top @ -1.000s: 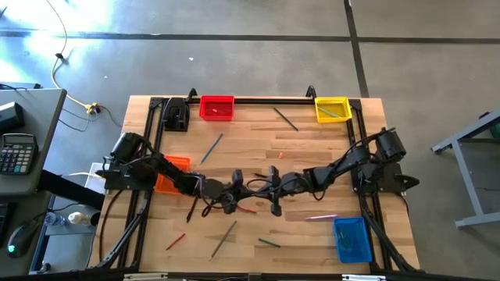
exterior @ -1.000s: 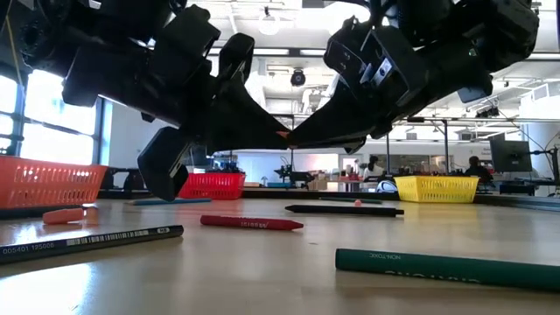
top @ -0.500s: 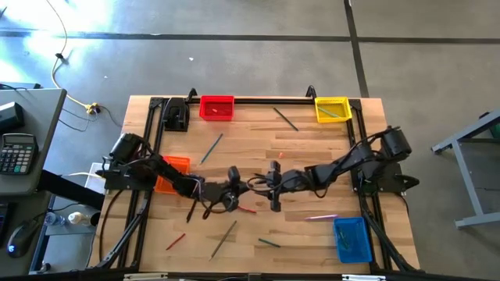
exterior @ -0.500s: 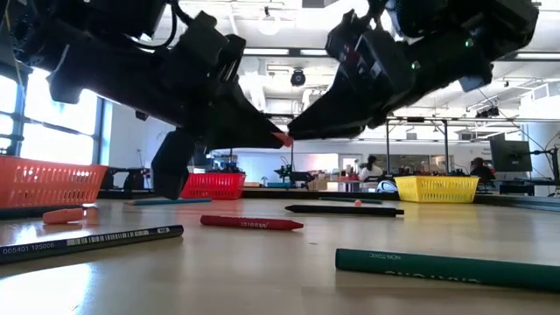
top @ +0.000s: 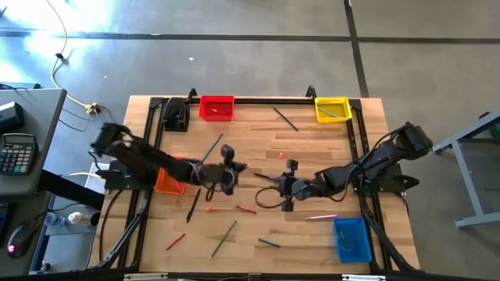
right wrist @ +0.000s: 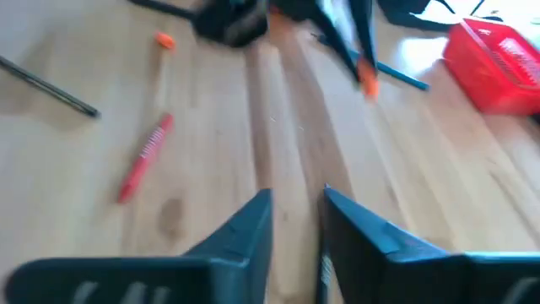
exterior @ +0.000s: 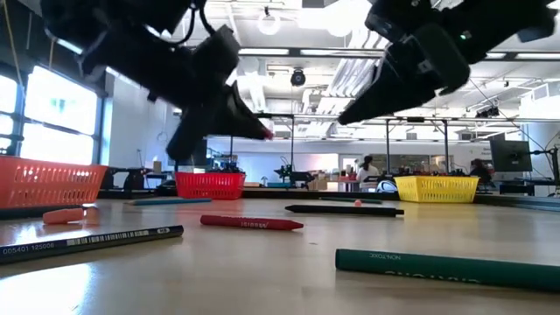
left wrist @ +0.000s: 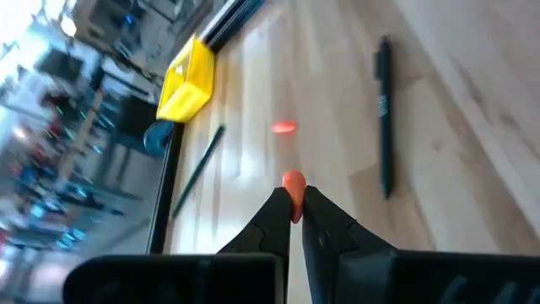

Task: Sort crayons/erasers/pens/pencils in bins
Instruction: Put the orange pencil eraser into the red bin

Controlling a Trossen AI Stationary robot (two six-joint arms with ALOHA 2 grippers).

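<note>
Both arms have drawn apart since a second ago, when their grippers met at mid-table over a small orange piece. From above, the left gripper now sits left of centre, beyond the red crayon, and the right gripper has pulled back toward its own side. The orange bin lies under the left arm, the red bin and yellow bin stand at the far edge, and the blue bin is near the right front corner.

At table height, the left gripper hangs above the wood with an orange speck at its tip; a green pencil lies closest to the camera.

Through the left wrist camera, the fingers are pinched on an orange eraser, held clear of the table; a second eraser lies beyond, near a black pen.

Through the right wrist camera, the right gripper holds nothing, its jaws a narrow gap apart.
</note>
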